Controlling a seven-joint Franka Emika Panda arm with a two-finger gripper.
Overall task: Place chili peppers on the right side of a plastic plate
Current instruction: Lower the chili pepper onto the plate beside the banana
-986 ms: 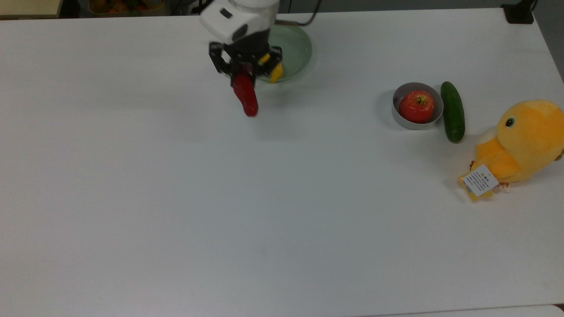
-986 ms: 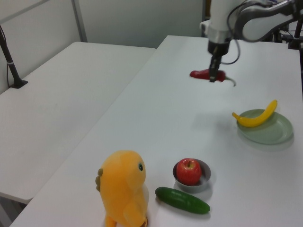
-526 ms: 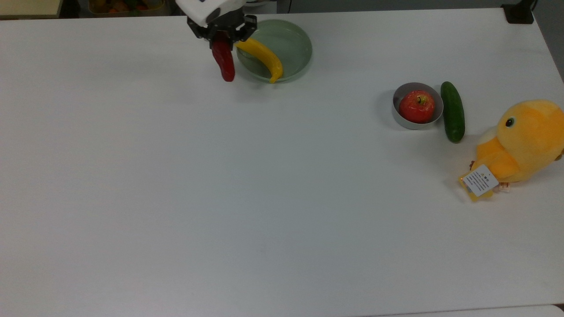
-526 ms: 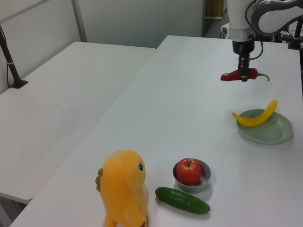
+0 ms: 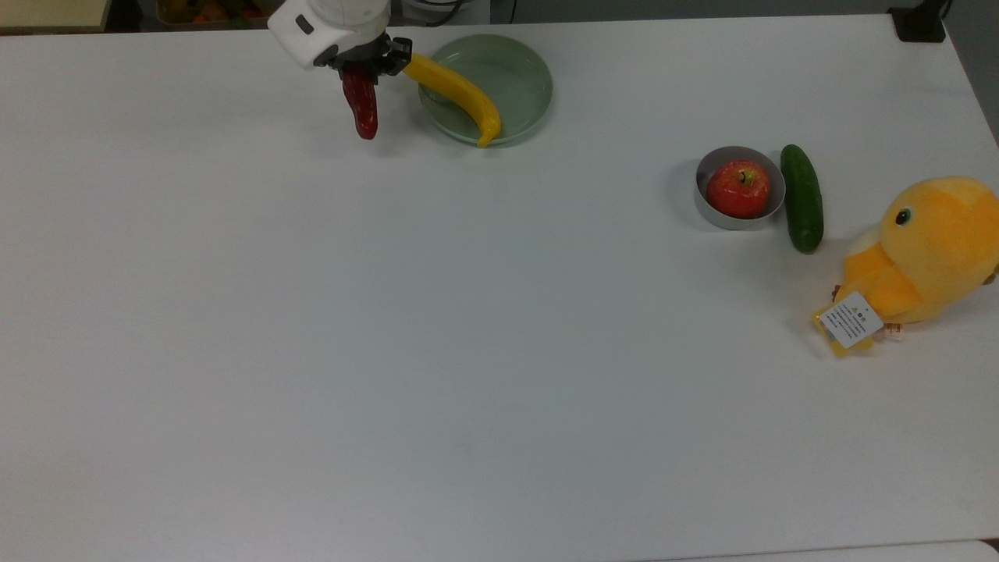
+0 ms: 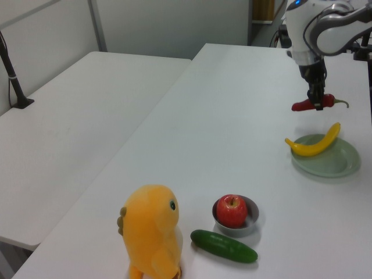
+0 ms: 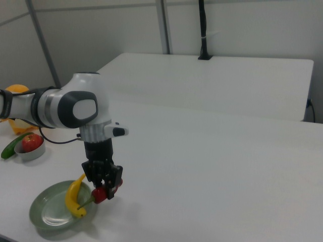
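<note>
My gripper [image 5: 360, 72] [image 6: 317, 104] [image 7: 104, 190] is shut on the dark-red chili pepper [image 5: 362, 109] [image 6: 307, 104] [image 7: 99, 195] and holds it in the air. In the top view the pepper hangs just off the top view's left of the pale mint-green plastic plate [image 5: 519, 78]. The left view shows the pepper above and behind the plate [image 6: 334, 165]. In the right view it hovers by the plate's [image 7: 48, 214] right rim.
A yellow banana-like item [image 5: 460, 94] [image 6: 317, 142] [image 7: 74, 195] lies across the plate's rim. Far off in the top view's right stand a grey bowl [image 5: 722, 215] holding a red apple [image 5: 738, 188], a dark green cucumber [image 5: 802, 197] and a yellow plush chick [image 5: 929, 248].
My gripper has carried the chili pepper toward the top view's upper left, from in front of the plate to beside its left rim. Nothing else has moved.
</note>
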